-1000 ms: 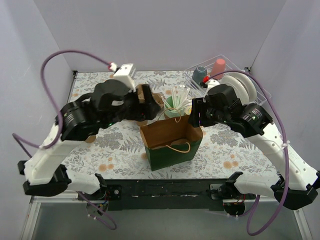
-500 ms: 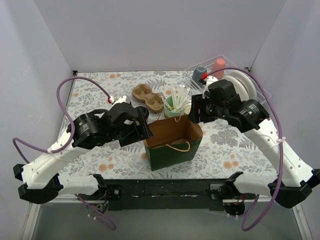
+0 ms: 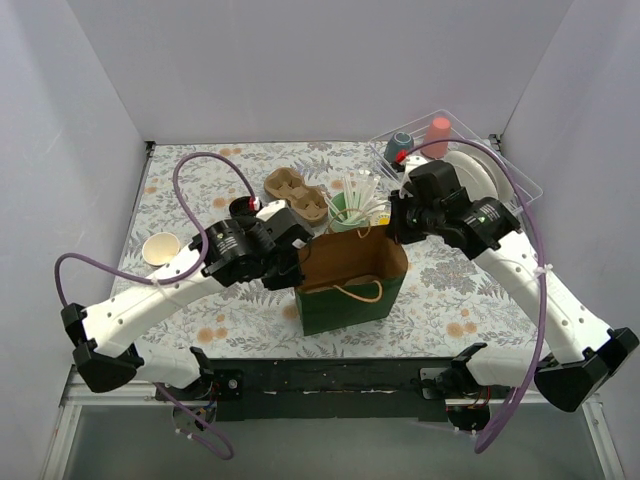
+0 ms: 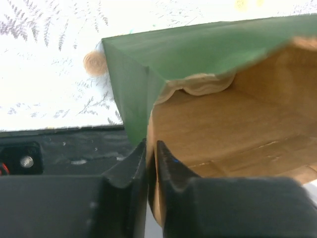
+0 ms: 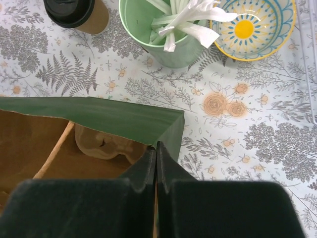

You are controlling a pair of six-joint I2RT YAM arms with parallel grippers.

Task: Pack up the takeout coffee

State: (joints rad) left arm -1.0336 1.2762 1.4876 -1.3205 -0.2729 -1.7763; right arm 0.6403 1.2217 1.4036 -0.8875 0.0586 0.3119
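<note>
Pinching the rim of the green bag (image 3: 345,305)
Clamped by left gripper (image 4: 151,161) and right gripper (image 5: 156,157); takeout coffee (image 5: 75,12) stands outside

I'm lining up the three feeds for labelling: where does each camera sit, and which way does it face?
Top external: above and behind the arm bases, looking down on the table, both arms at the green bag.
Left wrist: on the left arm, facing along the left gripper, shut on the bag's rim, into its brown inside.
Right wrist: on the right arm, facing down past the right gripper, shut on the bag's corner, toward the takeout coffee.
Both wrist views share the bag.
</note>
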